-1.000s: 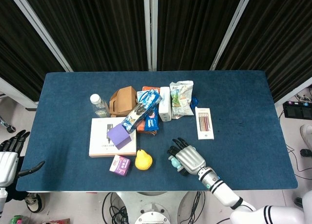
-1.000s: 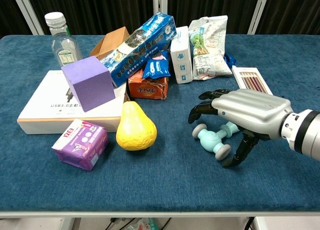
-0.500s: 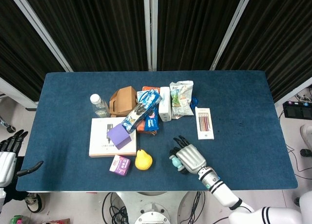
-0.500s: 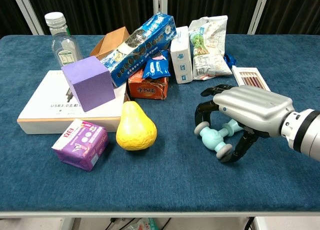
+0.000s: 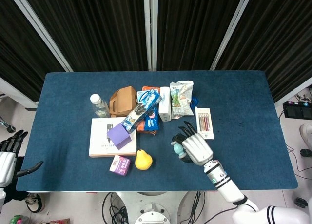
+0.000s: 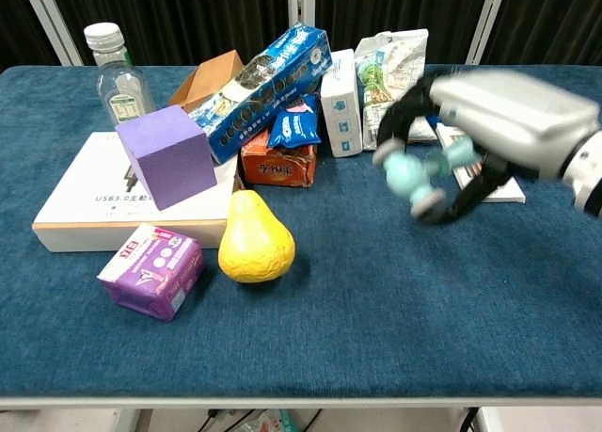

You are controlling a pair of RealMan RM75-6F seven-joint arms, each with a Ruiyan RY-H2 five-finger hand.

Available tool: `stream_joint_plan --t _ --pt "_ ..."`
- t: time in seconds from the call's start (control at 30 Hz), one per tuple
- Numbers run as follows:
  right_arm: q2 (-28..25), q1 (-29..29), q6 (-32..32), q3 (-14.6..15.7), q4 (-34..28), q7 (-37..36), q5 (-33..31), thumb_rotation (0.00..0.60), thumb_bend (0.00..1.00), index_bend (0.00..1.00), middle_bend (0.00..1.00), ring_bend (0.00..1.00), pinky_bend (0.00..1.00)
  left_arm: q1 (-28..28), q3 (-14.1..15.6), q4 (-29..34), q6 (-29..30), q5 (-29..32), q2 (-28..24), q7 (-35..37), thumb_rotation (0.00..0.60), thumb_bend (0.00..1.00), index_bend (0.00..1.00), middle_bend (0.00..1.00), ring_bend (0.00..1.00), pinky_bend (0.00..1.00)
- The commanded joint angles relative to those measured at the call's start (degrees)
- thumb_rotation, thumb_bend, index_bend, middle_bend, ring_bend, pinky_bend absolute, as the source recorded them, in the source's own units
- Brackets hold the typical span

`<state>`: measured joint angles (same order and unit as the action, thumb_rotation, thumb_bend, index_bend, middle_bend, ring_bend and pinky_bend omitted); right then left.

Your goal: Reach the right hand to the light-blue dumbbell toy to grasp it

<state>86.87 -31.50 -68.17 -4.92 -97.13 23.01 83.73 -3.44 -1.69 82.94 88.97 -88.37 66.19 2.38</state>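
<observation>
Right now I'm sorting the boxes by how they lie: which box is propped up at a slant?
The long blue cookie box. It leans tilted across the pile, while the flat white box and purple packet lie flat.

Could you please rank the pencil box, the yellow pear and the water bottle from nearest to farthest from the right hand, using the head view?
From the right hand:
1. Pencil box, just behind it, toward the far edge.
2. Yellow pear, off to its left, near the front edge.
3. Water bottle, far left and further back.
</observation>
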Motion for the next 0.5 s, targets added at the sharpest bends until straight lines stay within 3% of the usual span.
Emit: stream_joint_plan --t 0.03,0.23,0.5 --pt "0.13 0.30 -7.84 -3.91 0.91 -4.84 6.52 0.600 0.14 0.60 0.53 0.16 0.00 -0.04 0.09 0.49 0.00 -0.23 -0.11 -0.25 0.153 0.10 0.08 0.07 0.14 0.24" --pt "5.89 -1.40 -19.03 -8.20 11.77 -9.51 15.81 0.600 0.15 0.60 0.54 0.16 0.00 -0.13 -0.07 1.17 0.00 -0.21 -0.43 -0.65 0.156 0.10 0.08 0.07 0.14 0.24" --pt "11.08 -4.29 -20.32 -9.72 18.98 -16.04 16.14 0.600 0.16 0.60 0.54 0.16 0.00 -0.01 0.15 0.81 -0.42 0.07 -0.31 -0.91 0.155 0.10 0.08 0.07 0.14 0.24"
